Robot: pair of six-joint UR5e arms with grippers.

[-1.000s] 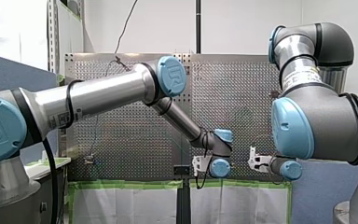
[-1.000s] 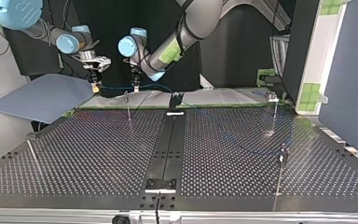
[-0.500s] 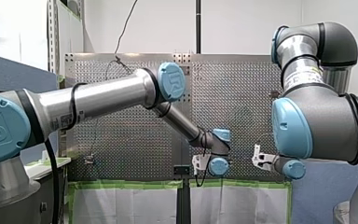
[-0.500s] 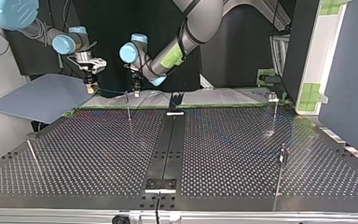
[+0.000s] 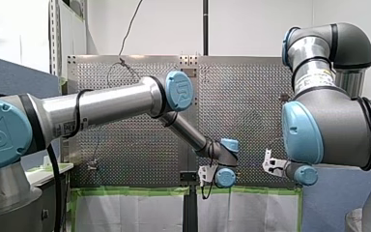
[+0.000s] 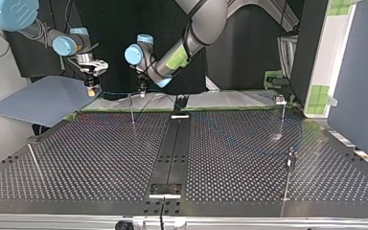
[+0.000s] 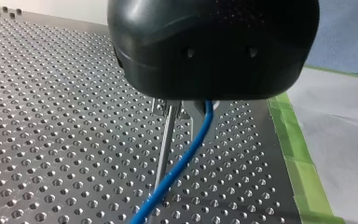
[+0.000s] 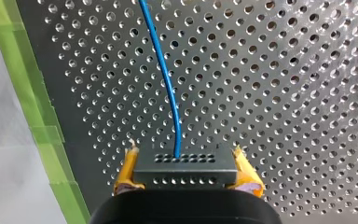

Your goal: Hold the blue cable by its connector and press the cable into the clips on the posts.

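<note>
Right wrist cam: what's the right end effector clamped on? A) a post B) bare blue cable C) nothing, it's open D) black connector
D: the right end effector has its yellow pads pressed on both sides of the black connector, and the blue cable runs out ahead of it.

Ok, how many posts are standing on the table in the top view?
4: far left post, far right post, near right post, near left post. Others may be hidden from view.

Left arm [image 5: 106, 104] stretched forward, left end effector [image 6: 143, 92] pointing down, right end effector [image 8: 185, 170] alongside, yellow pads [image 8: 127, 170] clamped.
</note>
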